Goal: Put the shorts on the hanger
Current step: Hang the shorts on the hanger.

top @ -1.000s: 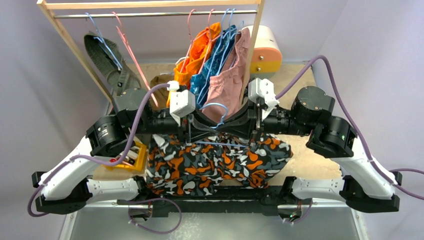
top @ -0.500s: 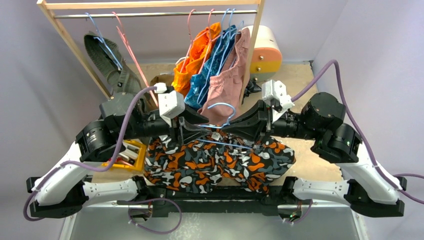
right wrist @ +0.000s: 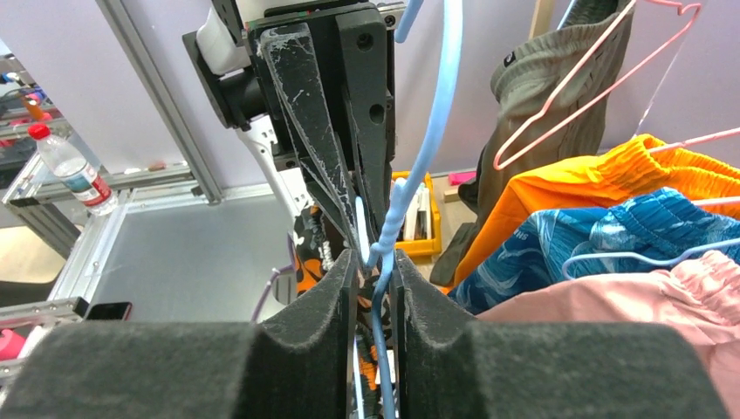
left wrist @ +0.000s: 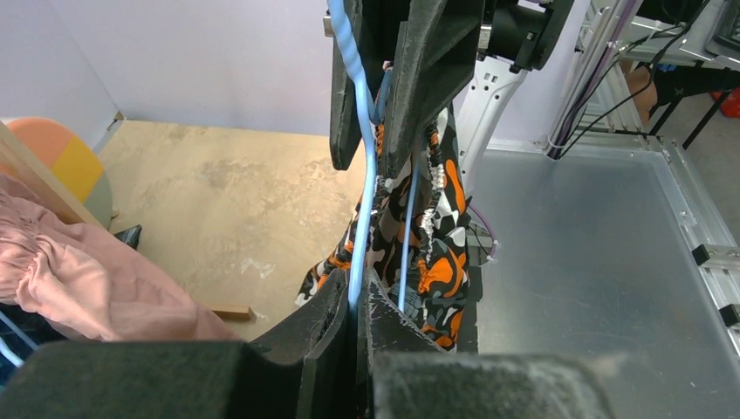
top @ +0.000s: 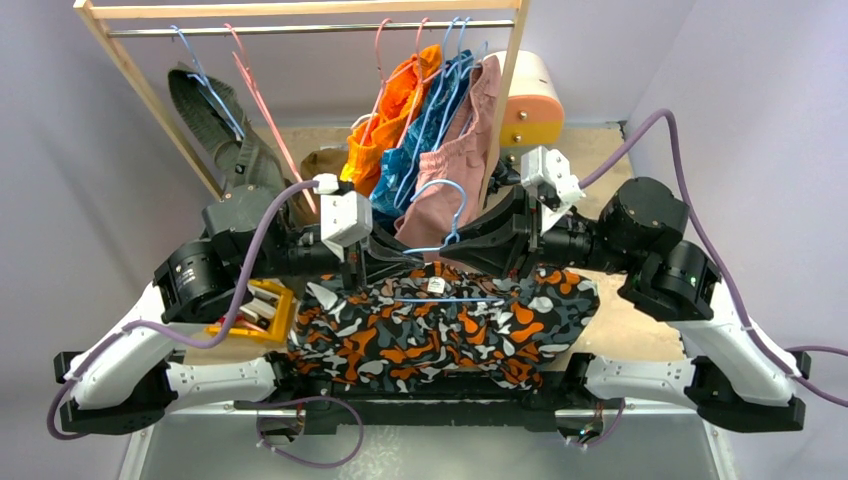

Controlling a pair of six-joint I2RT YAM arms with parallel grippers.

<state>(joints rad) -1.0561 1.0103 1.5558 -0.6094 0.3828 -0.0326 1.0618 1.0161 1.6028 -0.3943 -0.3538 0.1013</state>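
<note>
The hanger (top: pixel 455 299), thin light-blue wire, is held up between both arms above the table, its hook toward the rack. The camouflage shorts (top: pixel 440 335) hang down in front by their waist, with its lower bar inside the waist opening. My left gripper (top: pixel 372 262) is shut on the hanger's wire (left wrist: pixel 362 175), pinching it at the fingertips (left wrist: pixel 356 301), with the shorts (left wrist: pixel 436 253) dangling just beyond. My right gripper (top: pixel 468 255) faces it from the other side. Its jaws (right wrist: pixel 373 271) stand slightly apart with the hanger's wire (right wrist: pixel 436 113) running between them, near the right pad.
A wooden rack with a metal rail (top: pixel 300 28) stands behind, carrying orange (top: pixel 395 110), blue (top: pixel 430 120) and pink shorts (top: pixel 455 160), an olive garment (top: pixel 215 120) and pink hangers (top: pixel 265 110). A yellow box (top: pixel 255 310) sits left, a round white-and-orange container (top: pixel 530 95) back right.
Both arms stayed almost in place with the hanger. The shorts now hang spread around its bar. The right jaws have parted a little.
</note>
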